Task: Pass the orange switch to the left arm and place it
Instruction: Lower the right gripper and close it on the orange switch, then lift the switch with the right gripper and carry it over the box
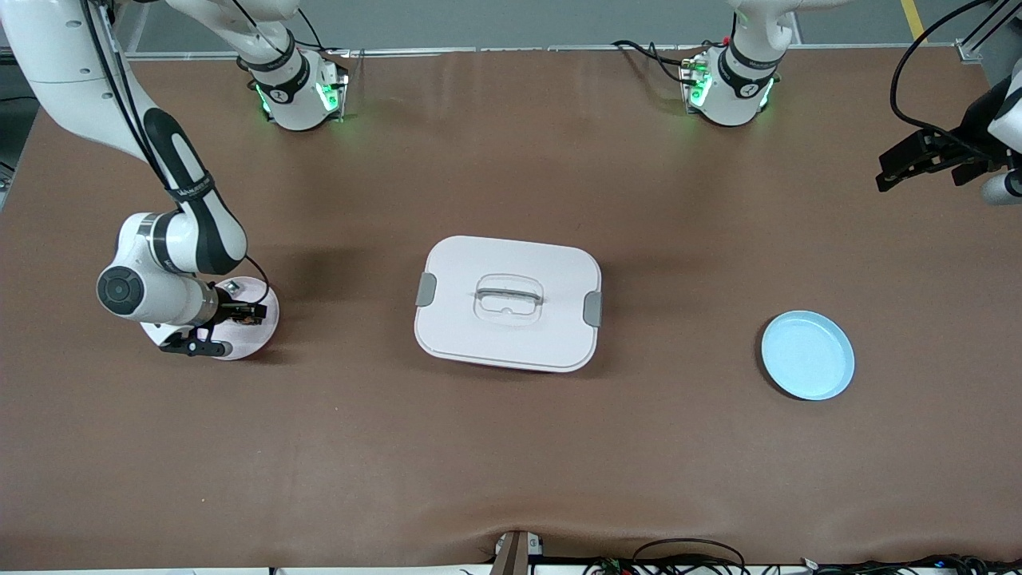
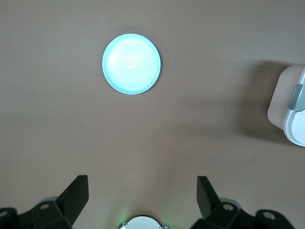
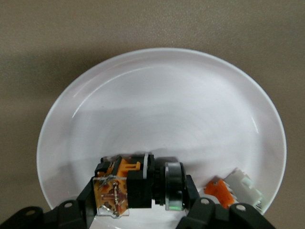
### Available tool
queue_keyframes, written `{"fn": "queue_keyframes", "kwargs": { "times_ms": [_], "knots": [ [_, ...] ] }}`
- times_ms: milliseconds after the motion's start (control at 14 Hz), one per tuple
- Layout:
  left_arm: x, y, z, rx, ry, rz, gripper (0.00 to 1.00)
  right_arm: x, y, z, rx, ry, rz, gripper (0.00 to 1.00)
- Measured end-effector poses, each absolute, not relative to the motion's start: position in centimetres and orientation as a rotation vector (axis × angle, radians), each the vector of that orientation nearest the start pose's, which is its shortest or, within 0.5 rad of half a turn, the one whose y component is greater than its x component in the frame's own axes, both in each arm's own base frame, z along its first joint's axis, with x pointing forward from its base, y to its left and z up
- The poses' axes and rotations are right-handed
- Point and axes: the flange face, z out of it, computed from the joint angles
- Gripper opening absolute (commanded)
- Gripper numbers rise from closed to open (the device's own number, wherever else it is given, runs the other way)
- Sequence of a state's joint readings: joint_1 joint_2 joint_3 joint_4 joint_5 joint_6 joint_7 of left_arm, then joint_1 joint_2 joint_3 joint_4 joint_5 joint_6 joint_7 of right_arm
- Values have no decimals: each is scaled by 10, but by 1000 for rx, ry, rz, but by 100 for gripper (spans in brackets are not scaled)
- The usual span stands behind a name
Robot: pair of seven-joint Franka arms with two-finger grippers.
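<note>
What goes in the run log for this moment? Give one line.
right gripper: shut on black-and-orange switch, on white plate | left gripper: open, waiting | white lidded plastic box: between plates

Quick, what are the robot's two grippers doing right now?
Left gripper: open, holding nothing, waiting up in the air at its own end of the table.
Right gripper: shut on the orange switch, down at the white plate.

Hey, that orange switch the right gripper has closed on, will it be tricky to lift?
Probably stiff and light: the orange switch is a small blocky plastic part. Its rounded end might let it twist between the right gripper's fingers. The exposed metal contacts look bendable, so handle gently.
</note>
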State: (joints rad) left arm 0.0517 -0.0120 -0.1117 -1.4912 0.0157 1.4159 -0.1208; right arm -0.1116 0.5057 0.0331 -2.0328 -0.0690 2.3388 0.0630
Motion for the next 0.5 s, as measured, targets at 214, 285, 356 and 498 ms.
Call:
{"fn": "queue_keyframes", "kwargs": {
  "times_ms": [214, 285, 356, 498],
  "knots": [
    [534, -31, 655, -3116, -98, 96, 100, 580, -45, 191, -3152, 141, 303, 14],
    [534, -31, 655, -3116, -98, 96, 100, 582, -44, 202, -3154, 137, 303, 14],
    [534, -31, 655, -3116, -98, 96, 100, 584, -41, 216, -3156, 131, 307, 13],
    [534, -31, 655, -3116, -97, 95, 100, 582, -30, 250, -3159, 118, 350, 13]
  ]
}}
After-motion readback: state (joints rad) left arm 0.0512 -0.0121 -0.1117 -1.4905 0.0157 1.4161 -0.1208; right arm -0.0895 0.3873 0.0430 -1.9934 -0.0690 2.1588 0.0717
